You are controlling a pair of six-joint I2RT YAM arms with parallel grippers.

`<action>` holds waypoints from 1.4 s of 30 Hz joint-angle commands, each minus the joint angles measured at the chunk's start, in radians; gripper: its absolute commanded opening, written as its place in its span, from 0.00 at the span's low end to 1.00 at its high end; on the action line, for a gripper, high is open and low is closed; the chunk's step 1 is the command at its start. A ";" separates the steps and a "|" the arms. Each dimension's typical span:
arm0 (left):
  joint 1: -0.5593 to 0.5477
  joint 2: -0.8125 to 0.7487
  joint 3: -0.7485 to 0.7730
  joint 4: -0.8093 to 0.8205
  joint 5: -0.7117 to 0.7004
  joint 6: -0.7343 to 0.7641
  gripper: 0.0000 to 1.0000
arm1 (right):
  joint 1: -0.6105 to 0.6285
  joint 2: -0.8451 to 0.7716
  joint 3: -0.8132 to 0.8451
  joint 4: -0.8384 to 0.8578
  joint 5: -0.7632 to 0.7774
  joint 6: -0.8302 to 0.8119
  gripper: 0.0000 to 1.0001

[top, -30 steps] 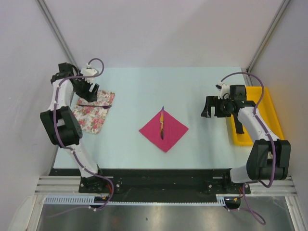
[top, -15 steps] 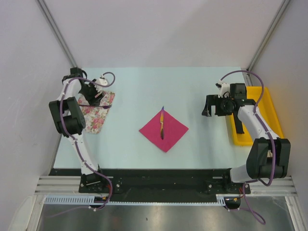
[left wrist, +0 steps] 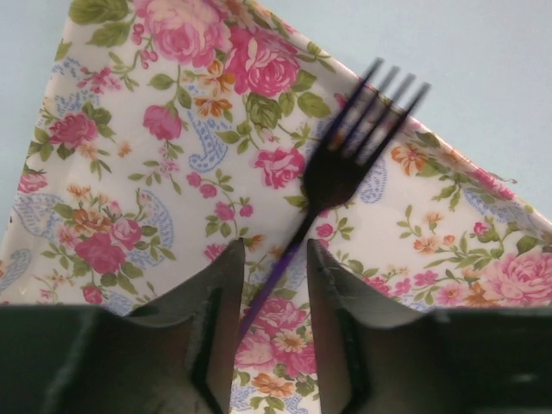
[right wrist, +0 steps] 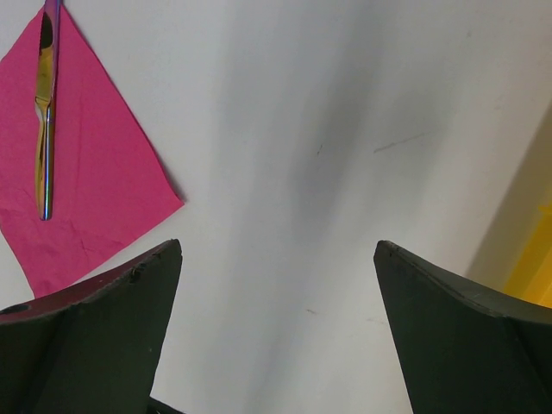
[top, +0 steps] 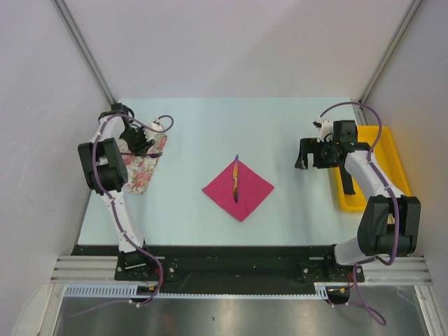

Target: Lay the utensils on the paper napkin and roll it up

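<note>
From above, finds the paper napkin lying as a diamond near the middle of the pale table, with the yellow-orange utensil resting along its middle, pointing away from the arm bases and reaching the far corner. Places the left gripper at the far left of the table, over the floral cloth. Through the left wrist camera, shows the dark purple fork lying on that cloth, tines aimed up and to the right, slim handle running down between the two fingers. Reads that pincer as narrow but not clamped: a sliver of cloth visible on either side of the handle, no clear contact with either finger. Puts the right gripper on the right side of the table, well apart from the napkin and near the yellow tray. Through the right wrist camera, shows its fingers spread wide with only bare table between them, the napkin and its utensil up in the left corner, a strip of yellow tray at the right edge. Leaves the fork well apart from the napkin, not yet on it.
</note>
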 commanded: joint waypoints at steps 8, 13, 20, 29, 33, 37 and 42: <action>-0.001 -0.083 -0.075 -0.024 0.003 -0.015 0.00 | -0.003 -0.002 0.031 0.026 0.033 0.003 1.00; -0.001 -0.155 -0.089 0.016 0.062 -0.139 0.00 | -0.007 -0.005 0.030 0.029 0.029 0.005 1.00; -0.010 -0.262 -0.084 0.145 -0.004 -0.563 0.00 | -0.012 -0.021 0.028 0.006 0.022 0.002 1.00; -0.266 -0.535 -0.236 0.246 -0.281 -1.273 0.00 | -0.013 -0.059 0.013 -0.002 0.002 0.049 1.00; -0.453 -0.607 -0.322 0.262 -0.452 -1.565 0.00 | -0.012 -0.081 -0.009 0.009 -0.010 0.066 1.00; -0.634 -0.545 -0.314 0.236 -0.492 -1.855 0.00 | -0.013 -0.090 -0.015 -0.002 -0.010 0.072 1.00; -0.790 -0.414 -0.230 0.208 -0.526 -2.073 0.00 | -0.013 -0.104 -0.030 0.000 -0.014 0.084 1.00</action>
